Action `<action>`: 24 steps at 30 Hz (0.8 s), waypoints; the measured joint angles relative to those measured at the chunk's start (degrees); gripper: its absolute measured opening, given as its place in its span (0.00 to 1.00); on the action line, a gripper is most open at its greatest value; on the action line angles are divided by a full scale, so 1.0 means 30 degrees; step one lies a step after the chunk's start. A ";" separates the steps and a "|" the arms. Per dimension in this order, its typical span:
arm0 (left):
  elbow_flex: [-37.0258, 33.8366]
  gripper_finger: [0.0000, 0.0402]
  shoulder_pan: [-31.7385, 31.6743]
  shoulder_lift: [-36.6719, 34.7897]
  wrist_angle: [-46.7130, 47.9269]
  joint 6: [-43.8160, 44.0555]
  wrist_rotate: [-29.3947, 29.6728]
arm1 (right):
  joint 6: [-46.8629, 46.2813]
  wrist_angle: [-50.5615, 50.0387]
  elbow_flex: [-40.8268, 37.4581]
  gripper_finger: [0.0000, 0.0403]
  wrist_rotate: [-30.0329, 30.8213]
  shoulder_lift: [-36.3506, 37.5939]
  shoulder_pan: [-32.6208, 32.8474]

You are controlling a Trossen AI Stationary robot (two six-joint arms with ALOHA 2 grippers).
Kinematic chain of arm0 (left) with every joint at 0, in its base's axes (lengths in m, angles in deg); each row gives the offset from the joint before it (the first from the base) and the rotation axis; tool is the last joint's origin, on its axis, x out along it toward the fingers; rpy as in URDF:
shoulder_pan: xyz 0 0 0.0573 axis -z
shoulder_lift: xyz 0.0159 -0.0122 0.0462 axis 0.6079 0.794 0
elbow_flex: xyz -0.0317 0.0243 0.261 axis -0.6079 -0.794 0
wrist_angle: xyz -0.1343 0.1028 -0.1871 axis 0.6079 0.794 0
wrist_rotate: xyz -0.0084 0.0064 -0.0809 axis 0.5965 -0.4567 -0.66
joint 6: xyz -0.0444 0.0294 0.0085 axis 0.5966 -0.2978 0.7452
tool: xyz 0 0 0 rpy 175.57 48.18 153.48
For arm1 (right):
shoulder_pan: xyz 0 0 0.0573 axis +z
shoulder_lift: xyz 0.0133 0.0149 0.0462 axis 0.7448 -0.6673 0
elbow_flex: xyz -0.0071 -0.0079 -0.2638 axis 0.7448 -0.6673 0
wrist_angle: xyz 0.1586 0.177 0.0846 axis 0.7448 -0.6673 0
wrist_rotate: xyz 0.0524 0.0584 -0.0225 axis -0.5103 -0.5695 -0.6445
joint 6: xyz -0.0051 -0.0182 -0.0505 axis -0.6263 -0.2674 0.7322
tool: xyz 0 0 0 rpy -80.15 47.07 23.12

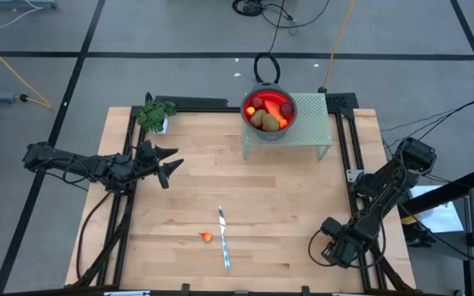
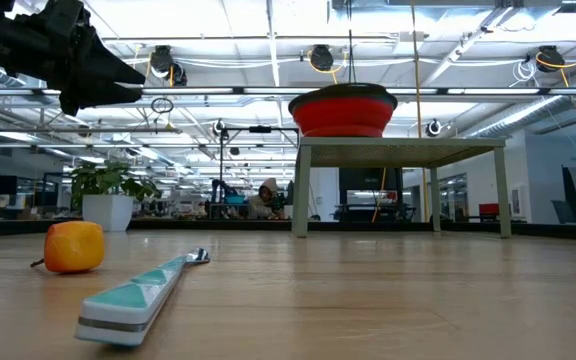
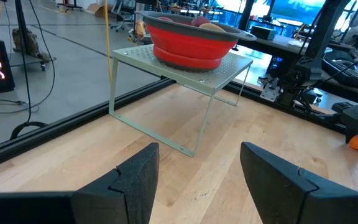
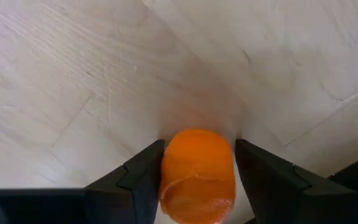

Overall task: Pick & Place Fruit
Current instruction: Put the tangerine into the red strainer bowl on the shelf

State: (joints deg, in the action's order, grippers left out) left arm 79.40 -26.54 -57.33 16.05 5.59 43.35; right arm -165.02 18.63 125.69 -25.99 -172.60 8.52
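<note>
An orange piece [image 4: 197, 174] is flanked by the right claw [image 4: 197, 168] fingers at the desk's [image 1: 286, 214] 4 o'clock corner. The left claw [image 3: 194, 180] is held open at 9 o'clock. A second orange piece [image 1: 206, 238] lies beside the knife [image 1: 223, 237] at 6 o'clock; more fruit fills the bowl [image 1: 268, 123].

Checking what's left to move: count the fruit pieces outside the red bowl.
2: loose orange piece on the table beside the knife; gripped orange piece between the right gripper's fingers. No others show.

A red bowl [image 1: 268, 115] with a dark grey rim sat on a pale green perforated rack [image 1: 309, 123]. Beside the silver, teal-patterned knife [image 1: 223, 238] lay an orange fruit piece [image 1: 206, 238] on the light wood worktop [image 1: 188, 181].
</note>
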 joint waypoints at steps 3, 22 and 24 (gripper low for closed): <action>0.0000 0.56 0.0000 0.0004 0.0000 0.0007 0.0000 | 0.0588 -0.0039 -0.0016 0.41 -0.0174 -0.0007 -0.0311; 0.0004 0.56 0.0000 0.0002 0.0007 0.0000 0.0000 | 0.4088 0.1541 -0.0023 0.28 0.2074 0.1949 -0.5880; 0.0000 0.56 0.0000 -0.0004 0.0000 -0.0007 0.0000 | 0.4659 0.2263 -0.0023 0.27 0.2923 0.2546 -0.7056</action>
State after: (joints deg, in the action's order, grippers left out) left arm 79.40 -26.54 -57.34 16.05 5.57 43.35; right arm -151.05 25.42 125.62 -17.23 -164.97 -12.65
